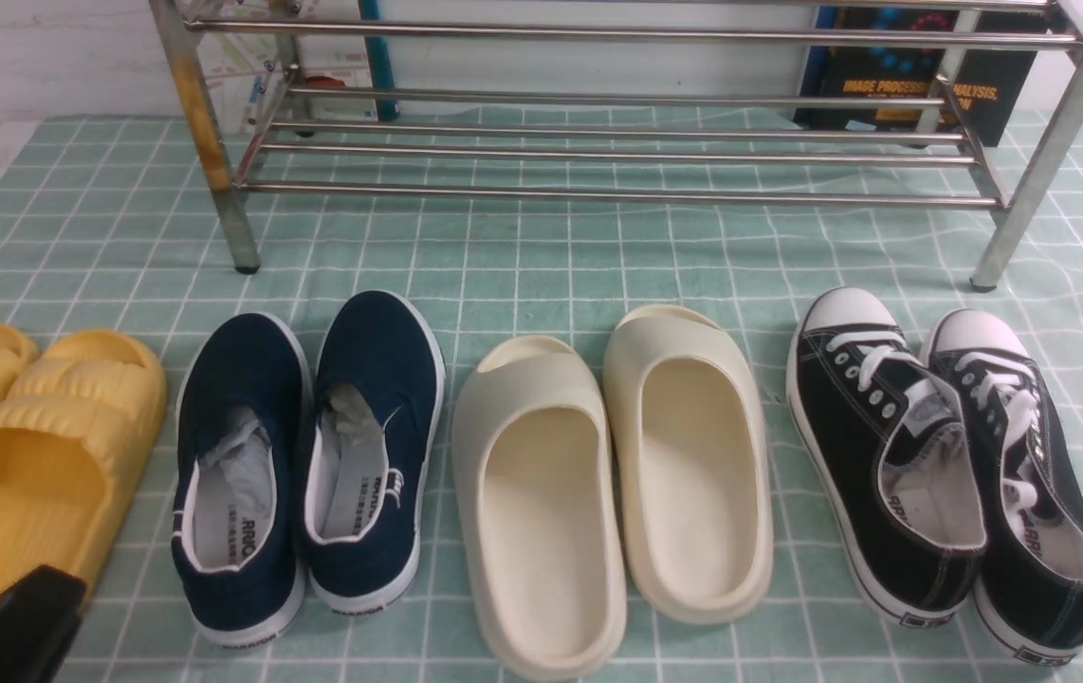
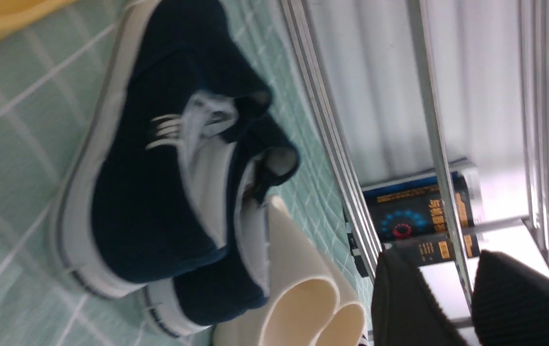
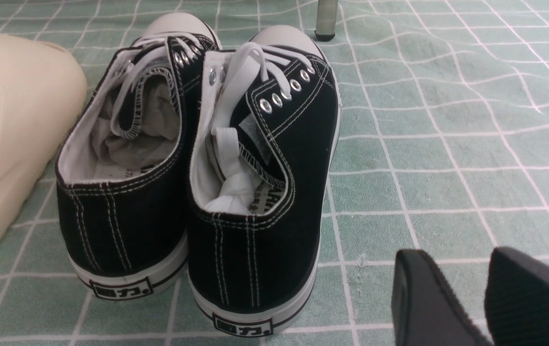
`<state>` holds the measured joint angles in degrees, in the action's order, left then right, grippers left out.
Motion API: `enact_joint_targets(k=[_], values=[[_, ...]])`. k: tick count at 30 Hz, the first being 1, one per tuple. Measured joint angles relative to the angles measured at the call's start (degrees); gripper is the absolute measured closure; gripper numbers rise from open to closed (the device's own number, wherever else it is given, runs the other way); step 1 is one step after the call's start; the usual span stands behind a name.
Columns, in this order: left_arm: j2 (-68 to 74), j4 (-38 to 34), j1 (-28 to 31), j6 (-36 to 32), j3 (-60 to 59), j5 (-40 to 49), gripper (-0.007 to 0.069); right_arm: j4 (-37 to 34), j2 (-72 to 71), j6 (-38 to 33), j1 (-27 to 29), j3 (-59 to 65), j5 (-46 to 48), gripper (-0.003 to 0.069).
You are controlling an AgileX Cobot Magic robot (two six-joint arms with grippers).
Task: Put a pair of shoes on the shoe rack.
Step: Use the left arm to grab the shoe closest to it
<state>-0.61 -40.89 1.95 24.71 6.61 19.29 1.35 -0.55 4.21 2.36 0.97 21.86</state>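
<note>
The pair of shoes, two navy slip-ons with white soles [image 1: 238, 474] [image 1: 376, 446], stands side by side on the green checked cloth, toes toward the shoe rack [image 1: 598, 194]. The rack of chrome tubes spans the back, its left leg rust-stained. A dark part of my left arm [image 1: 10, 631] shows in the near left corner, in front of the yellow slides. In the left wrist view the navy shoes [image 2: 159, 182] lie left of my left gripper [image 2: 447, 262], which is open and holds nothing. My right gripper [image 3: 447, 269] is open over bare cloth, beside the black sneakers.
Yellow slides [image 1: 48, 446] lie left of the navy pair, cream slides [image 1: 598, 474] right of it, and black lace-up sneakers [image 1: 940, 474] farther right. A dark book [image 1: 902, 85] leans behind the rack. A strip of cloth separates shoes from rack.
</note>
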Motion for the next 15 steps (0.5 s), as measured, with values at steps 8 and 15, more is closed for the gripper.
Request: enact_joint_targets(k=[8,15], values=[[7.0,16.4,0.0,-11.7,19.7,13.8,0.0387,0.0,0.0,0.0,0.0,0.0,0.0,0.0419],[29.2,40.9,0.0,-10.4,38.4,37.9,0.0454,0.0,0.0,0.0,0.0,0.0,0.0,0.0419]])
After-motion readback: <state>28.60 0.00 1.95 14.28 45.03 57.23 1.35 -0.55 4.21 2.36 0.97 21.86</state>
